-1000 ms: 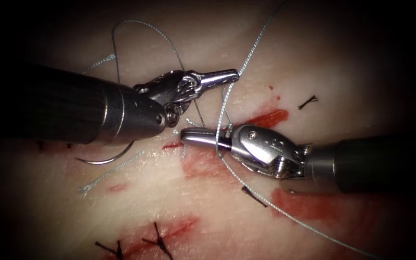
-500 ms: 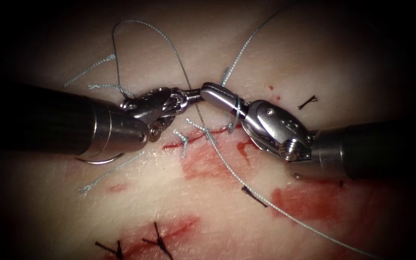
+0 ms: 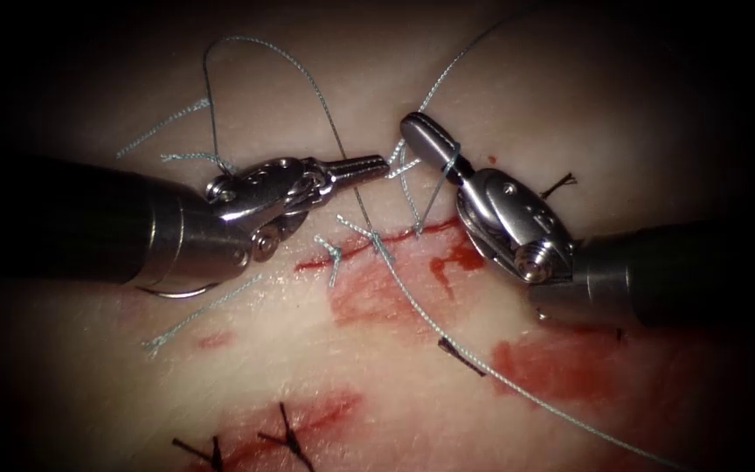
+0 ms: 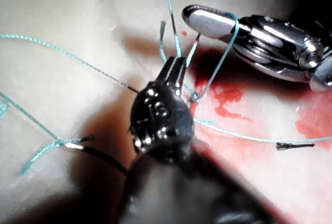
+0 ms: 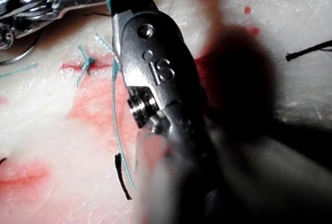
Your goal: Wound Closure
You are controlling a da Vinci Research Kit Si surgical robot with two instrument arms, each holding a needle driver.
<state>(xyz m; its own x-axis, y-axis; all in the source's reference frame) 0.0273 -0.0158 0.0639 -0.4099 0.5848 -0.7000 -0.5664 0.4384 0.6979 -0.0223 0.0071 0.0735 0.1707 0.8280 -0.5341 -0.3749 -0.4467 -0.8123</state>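
Since 1 s ago, right arm's shiny steel tool (image 3: 425,140) lifts up w/ pale blue thread (image 3: 437,188) looped round its closed jaws. Left arm's steel tool (image 3: 369,166), jaws closed, holds the thread. Thin curved needle (image 3: 181,291) lies loose on pale tissue (image 3: 308,367), left of red cut (image 3: 369,249).

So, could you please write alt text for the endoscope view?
Left tool, jaws shut on the thread, faces the right tool, which has thread wrapped around its shut jaws, above the cut. The needle lies on the tissue, left.
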